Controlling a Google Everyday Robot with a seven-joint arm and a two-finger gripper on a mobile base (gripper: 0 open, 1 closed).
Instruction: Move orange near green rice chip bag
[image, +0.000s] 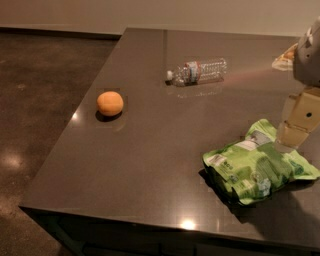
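My claw (292, 131) hangs at the right side of a dark, glossy table (165, 150), its tan housing tilted down toward the surface; whether the claw is apart or together cannot be told from here. Directly beneath and just left of it lies the green rice chip bag (257, 167), flat on the tabletop, puffy and crinkled, with its white label patches facing up. The bag sits cornerwise to the table's near edge: one corner reaches up under the claw, and the opposite corner points at the near edge. Its outline reads nearly square from this angle, so its long axis cannot be told for certain. The claw's tip overlaps the bag's far right part, though contact is not clear. The orange (110, 103) rests well away to the claw's left, across a wide stretch of table and close to the table's left edge, far apart from the bag; being round, it points no way. Farther back and to the claw's left, a clear plastic water bottle (197, 72) lies on its side, its long axis running roughly left to right, with the cap end pointing left, away from the claw. Beyond the table's left edge lies a dark speckled floor (40, 100).
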